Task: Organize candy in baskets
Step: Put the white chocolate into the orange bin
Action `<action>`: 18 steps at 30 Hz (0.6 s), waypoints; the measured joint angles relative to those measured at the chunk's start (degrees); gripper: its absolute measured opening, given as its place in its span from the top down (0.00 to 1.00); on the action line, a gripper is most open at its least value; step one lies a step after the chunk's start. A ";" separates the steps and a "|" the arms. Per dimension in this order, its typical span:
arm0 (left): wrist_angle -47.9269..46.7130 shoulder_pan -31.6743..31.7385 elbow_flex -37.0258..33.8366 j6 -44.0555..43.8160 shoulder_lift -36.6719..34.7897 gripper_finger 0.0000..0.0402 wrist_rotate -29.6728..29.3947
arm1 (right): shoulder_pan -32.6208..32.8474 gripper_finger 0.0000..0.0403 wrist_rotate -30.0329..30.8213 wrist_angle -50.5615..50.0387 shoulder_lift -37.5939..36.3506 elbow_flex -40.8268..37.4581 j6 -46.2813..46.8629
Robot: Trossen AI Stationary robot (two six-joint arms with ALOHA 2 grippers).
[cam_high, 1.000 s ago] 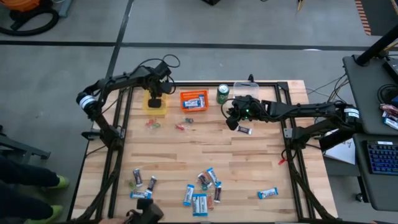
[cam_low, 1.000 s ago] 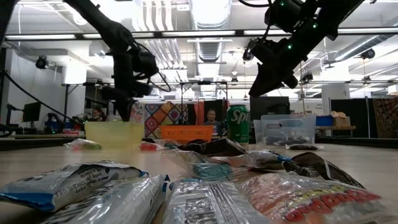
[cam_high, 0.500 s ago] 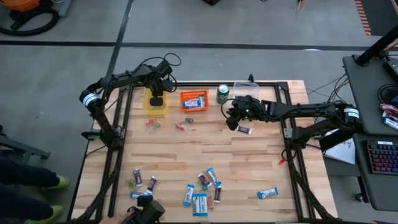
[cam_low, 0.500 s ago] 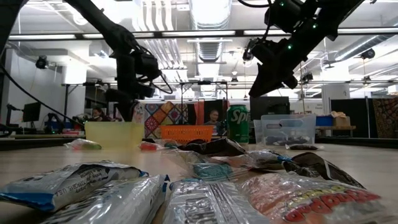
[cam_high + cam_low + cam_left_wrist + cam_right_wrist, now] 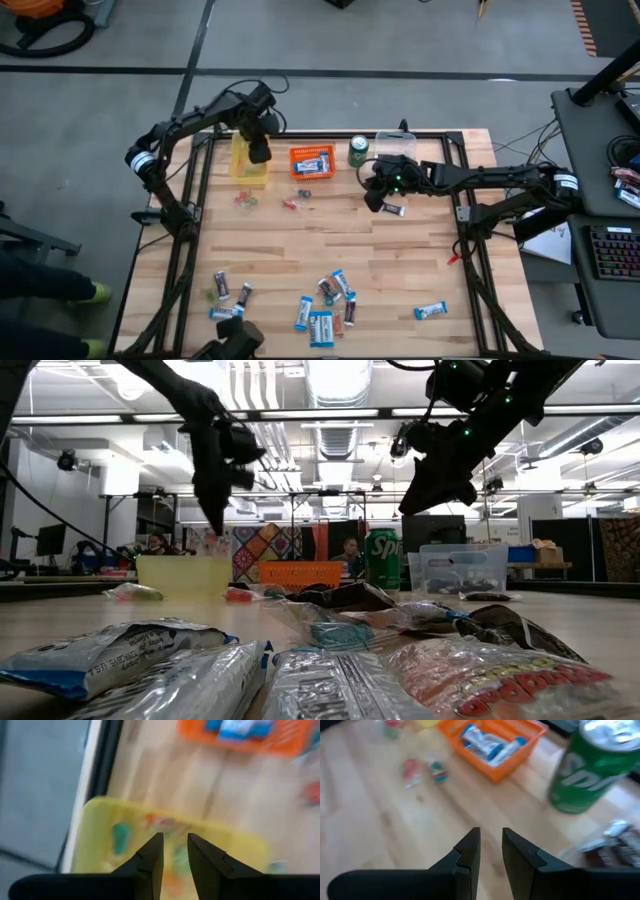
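Left gripper [image 5: 173,851] is hanging raised, fingers [image 5: 150,855] nearly closed with a narrow gap, nothing between them. Right gripper [image 5: 490,847] is hovering likewise, fingers [image 5: 467,851] close together, empty.

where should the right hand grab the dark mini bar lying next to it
Grip the dark mini bar across its short width at the middle, coming straight down from above. It lies flat on the table with bare wood on all sides, so its long edges look free for the fingers. The right hand hangs just beside it, near the soda can.
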 joint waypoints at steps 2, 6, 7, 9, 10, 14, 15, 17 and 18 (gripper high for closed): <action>-0.59 -0.19 0.74 -1.46 -0.57 0.84 0.30 | 0.00 0.83 -3.16 -0.02 -0.18 0.00 1.30; -3.15 -0.18 0.94 -3.11 -1.20 0.85 -6.80 | 0.47 0.83 -7.07 -0.28 -0.29 0.00 2.76; -3.78 -0.11 0.94 -3.97 -1.38 0.86 -7.40 | 0.74 0.83 -7.54 -0.49 -0.29 0.00 2.78; -4.65 -0.10 0.85 -5.47 -1.88 0.86 -5.56 | 1.40 0.83 -8.30 -0.62 -0.29 0.00 3.18; -4.65 -0.17 0.63 -5.99 -2.28 0.86 -3.09 | 1.73 0.83 -8.75 -0.61 -0.30 0.00 3.87; -1.48 -1.35 -1.38 -8.48 -4.73 0.87 9.68 | 3.22 0.83 -14.30 -2.30 -0.33 0.04 7.94; 0.74 -2.05 -2.37 -9.31 -5.71 0.88 12.32 | 3.76 0.83 -16.40 -3.46 -0.33 0.17 9.25; 4.70 -4.06 -4.54 -11.10 -7.95 0.89 15.60 | 5.51 0.83 -19.91 -5.59 -0.33 0.47 11.91; 6.89 -5.40 -5.70 -12.30 -9.16 0.89 15.85 | 6.60 0.83 -21.48 -6.38 -0.33 0.59 13.25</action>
